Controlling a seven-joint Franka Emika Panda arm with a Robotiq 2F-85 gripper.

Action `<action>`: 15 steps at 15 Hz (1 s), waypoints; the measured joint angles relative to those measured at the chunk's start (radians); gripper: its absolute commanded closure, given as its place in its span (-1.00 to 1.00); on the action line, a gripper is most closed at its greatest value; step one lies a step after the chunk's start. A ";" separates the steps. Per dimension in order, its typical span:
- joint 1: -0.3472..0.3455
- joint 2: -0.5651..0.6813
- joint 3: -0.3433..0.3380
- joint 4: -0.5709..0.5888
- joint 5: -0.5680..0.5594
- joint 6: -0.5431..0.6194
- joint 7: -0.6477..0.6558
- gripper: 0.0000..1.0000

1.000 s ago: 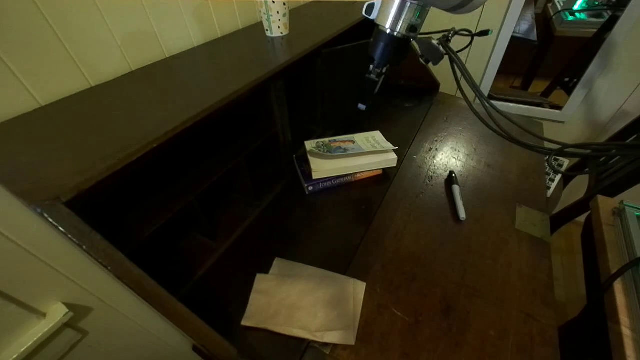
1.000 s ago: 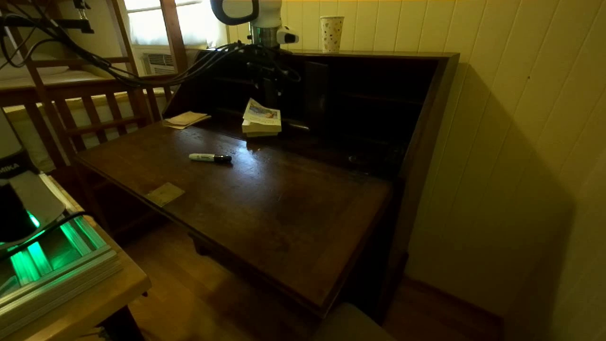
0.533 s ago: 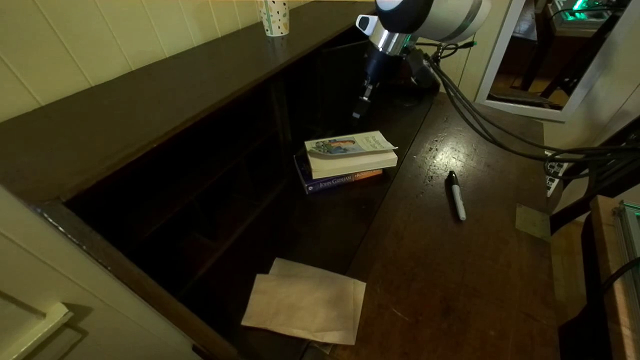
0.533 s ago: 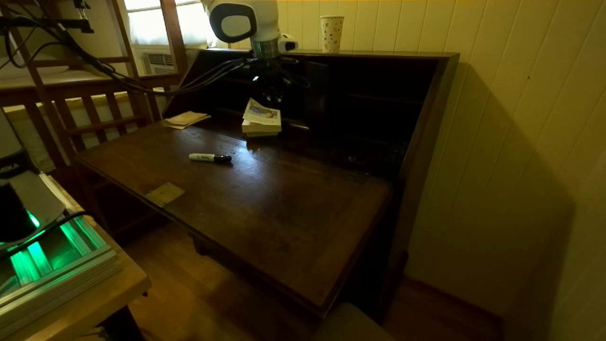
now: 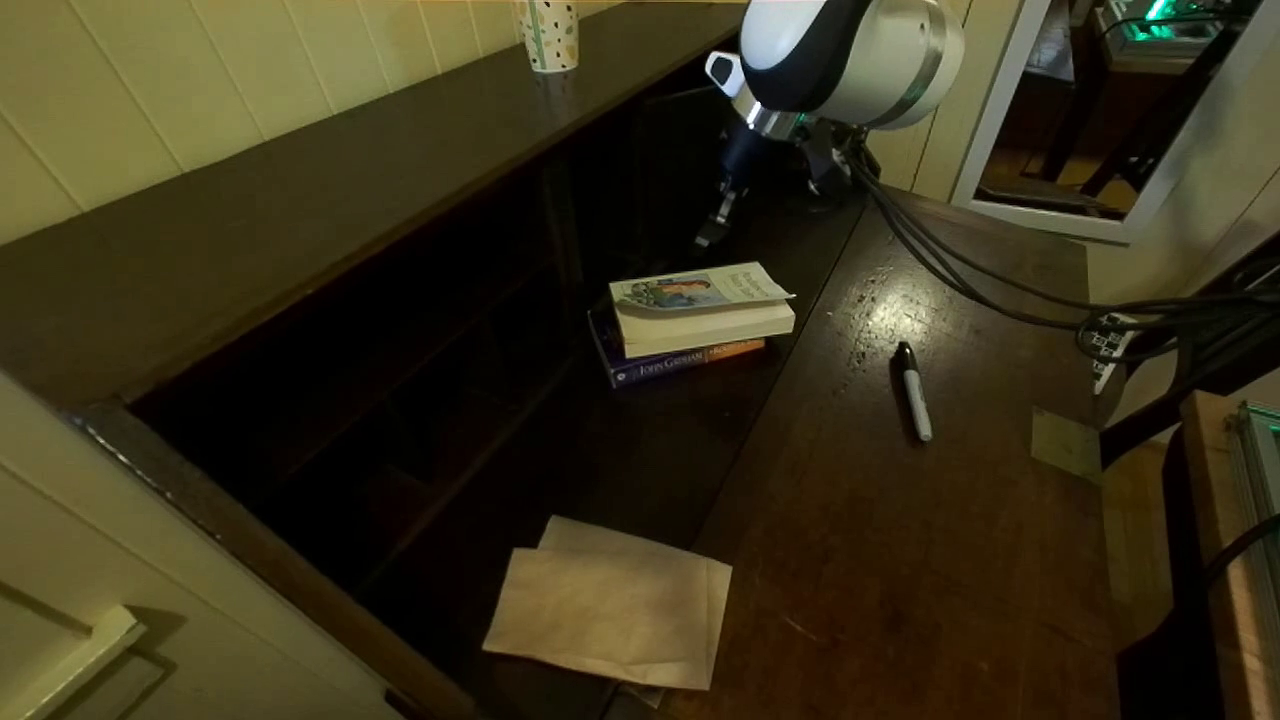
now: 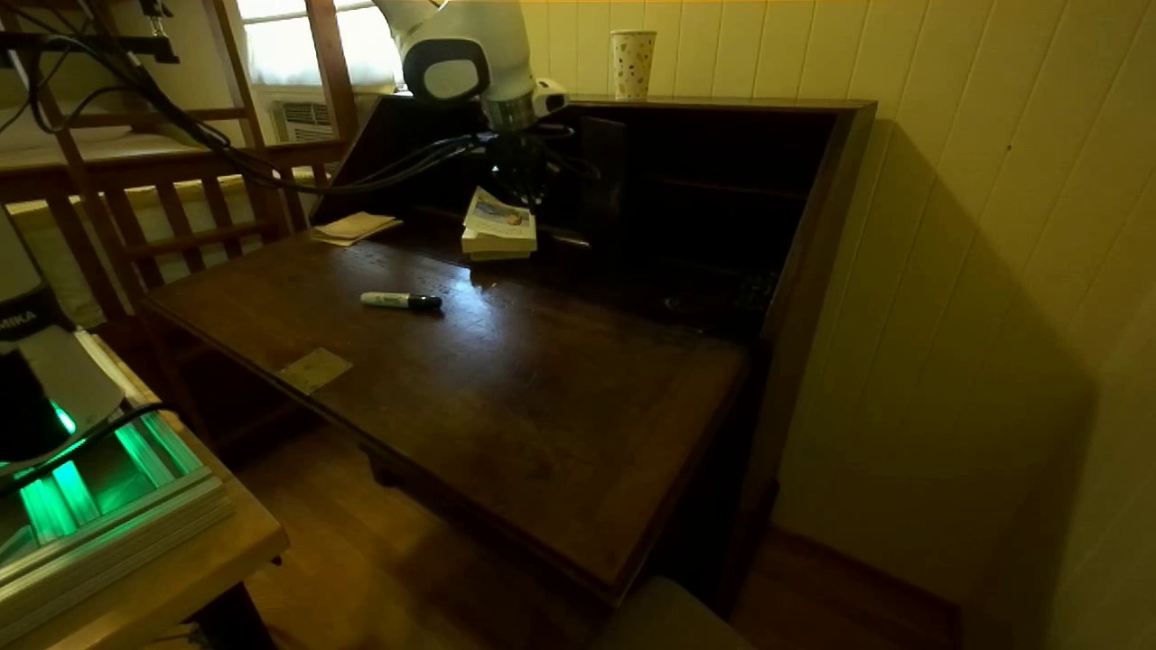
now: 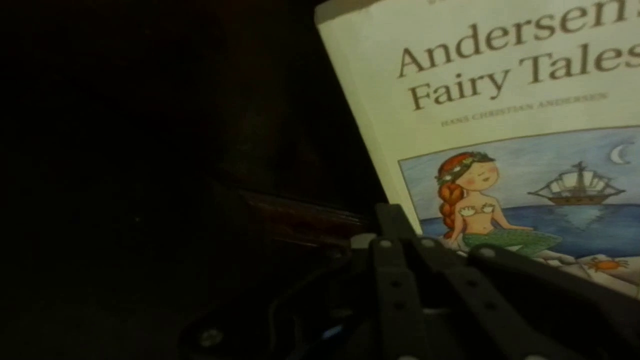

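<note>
Near 2 books (image 5: pixel 702 325), end effector (image 5: pixel 707 238).

Dark-brown wooden desk (image 5: pixel 960 560), surface worn. Slim white marker pen with black cap (image 5: pixel 914 390) lies between rear seam (image 5: pixel 741 450) and front edge; flat dull-yellow square (image 5: pixel 1066 443) meets that edge. Overlapping rectangular tan papers (image 5: pixel 605 610) lie across the seam near one end. Blue-spined paperback (image 5: pixel 650 369) lies just behind the seam. Tapered, spotted white cup (image 5: pixel 549 37) stands upright on top ledge (image 5: pixel 350 180).
</note>
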 measured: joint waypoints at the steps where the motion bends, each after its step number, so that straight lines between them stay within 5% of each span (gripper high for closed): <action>1: -0.008 0.008 0.008 0.001 0.004 0.012 -0.012 1.00; 15: -0.154 0.114 0.169 0.094 0.043 -0.046 -0.078 1.00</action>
